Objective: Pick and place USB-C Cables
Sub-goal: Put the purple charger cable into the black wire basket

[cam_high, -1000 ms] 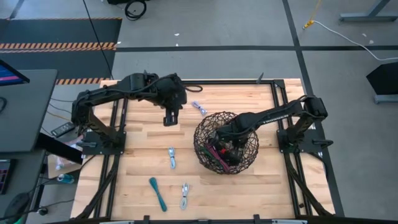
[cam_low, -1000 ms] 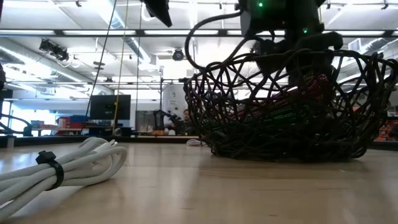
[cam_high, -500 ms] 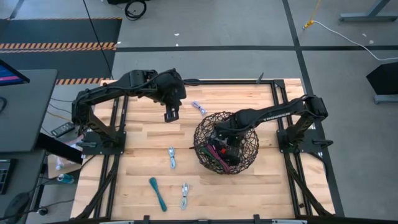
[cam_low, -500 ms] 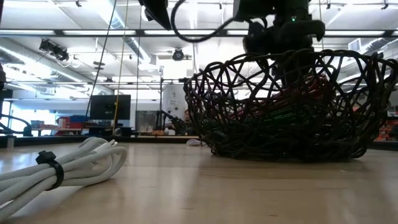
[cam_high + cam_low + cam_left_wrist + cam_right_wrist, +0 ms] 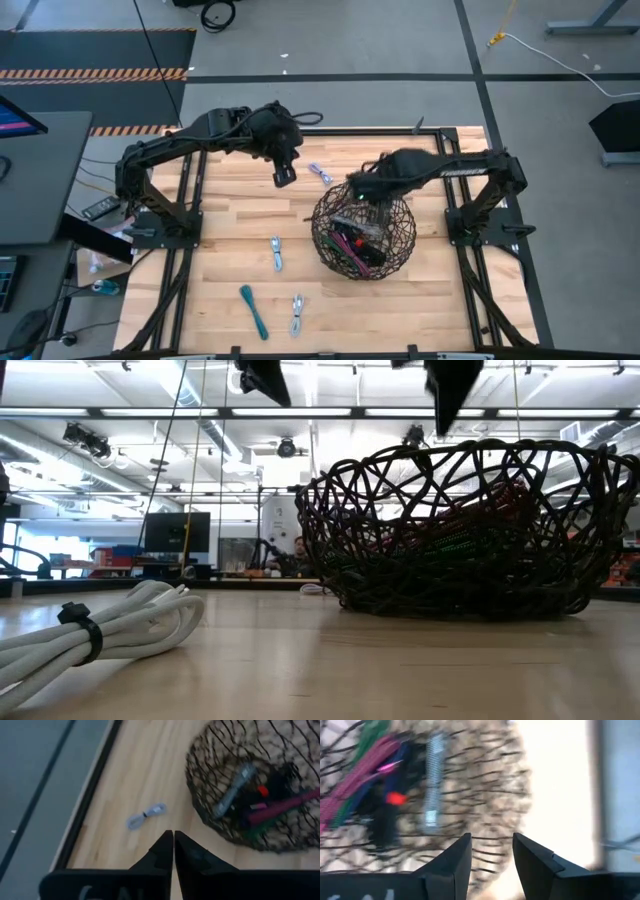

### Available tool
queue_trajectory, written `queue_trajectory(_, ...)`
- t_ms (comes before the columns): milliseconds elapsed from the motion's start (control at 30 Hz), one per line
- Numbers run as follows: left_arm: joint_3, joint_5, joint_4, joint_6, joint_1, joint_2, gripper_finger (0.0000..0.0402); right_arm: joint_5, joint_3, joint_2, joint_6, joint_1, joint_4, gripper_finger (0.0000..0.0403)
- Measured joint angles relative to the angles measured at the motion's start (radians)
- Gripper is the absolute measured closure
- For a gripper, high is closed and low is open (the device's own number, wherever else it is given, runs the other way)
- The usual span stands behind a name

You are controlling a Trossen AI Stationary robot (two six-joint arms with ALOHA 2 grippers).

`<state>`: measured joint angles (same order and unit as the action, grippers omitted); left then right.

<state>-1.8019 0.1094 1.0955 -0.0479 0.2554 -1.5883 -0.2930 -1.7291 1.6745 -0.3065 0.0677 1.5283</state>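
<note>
left gripper (image 5: 284,177): fingers together, empty, hovering near the grey-lilac cable (image 5: 320,174).
loose cables (image 5: 276,254): we count four on the table (image 5: 220,230).
basket (image 5: 363,228): several bundles inside.
right gripper (image 5: 372,213): parted, empty, above basket.
step: we judge a drop just done (next: left opens, descends on grey-lilac).
</note>
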Motion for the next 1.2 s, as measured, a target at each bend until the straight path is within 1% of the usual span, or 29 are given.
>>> queue_trajectory(33,0.0,0.011,-0.01,0.0,0.004,0.0,0.0373,-0.046,-0.051,-0.001,0.004,0.0,0.044,0.0254)
queue_trajectory(67,0.0,0.021,-0.012,-0.007,0.008,0.0,0.0368,-0.094,-0.092,-0.008,0.005,0.0,0.05,0.0254)
queue_trajectory(133,0.0,0.041,-0.011,-0.048,0.014,-0.001,0.0357,-0.14,-0.151,-0.046,0.04,-0.001,0.025,0.0254)
queue_trajectory(267,0.0,0.06,-0.011,-0.151,0.03,-0.029,0.0327,-0.16,-0.273,-0.119,0.063,-0.021,0.005,0.0254)
queue_trajectory(333,0.0,0.06,-0.012,-0.19,0.041,-0.053,0.0308,-0.161,-0.313,-0.156,0.054,-0.031,-0.036,0.0254)
queue_trajectory(467,0.0,0.064,-0.014,-0.27,0.076,-0.123,0.0272,-0.162,-0.339,-0.253,0.08,-0.034,-0.168,0.0254)
queue_trajectory(567,0.0,0.059,-0.02,-0.34,0.105,-0.182,0.0254,-0.161,-0.339,-0.304,0.108,-0.034,-0.265,0.0254)
queue_trajectory(633,0.0,0.017,-0.018,-0.396,0.128,-0.219,0.025,-0.161,-0.339,-0.33,0.121,-0.034,-0.323,0.0254)
queue_trajectory(733,0.0,-0.084,-0.017,-0.445,0.17,-0.267,0.025,-0.162,-0.339,-0.357,0.126,-0.034,-0.402,0.0254)
queue_trajectory(867,0.0,-0.188,-0.027,-0.503,0.226,-0.321,0.0257,-0.16,-0.338,-0.361,0.127,-0.034,-0.44,0.0254)
queue_trajectory(933,0.0,-0.208,-0.04,-0.527,0.25,-0.343,0.0258,-0.159,-0.338,-0.36,0.127,-0.034,-0.445,0.0254)
queue_trajectory(1100,0.0,-0.223,-0.05,-0.586,0.288,-0.392,0.0259,-0.159,-0.338,-0.341,0.123,-0.034,-0.455,0.0254)
queue_trajectory(1200,0.001,-0.261,-0.064,-0.619,0.299,-0.409,0.026,-0.158,-0.337,-0.334,0.113,-0.034,-0.46,0.0254)
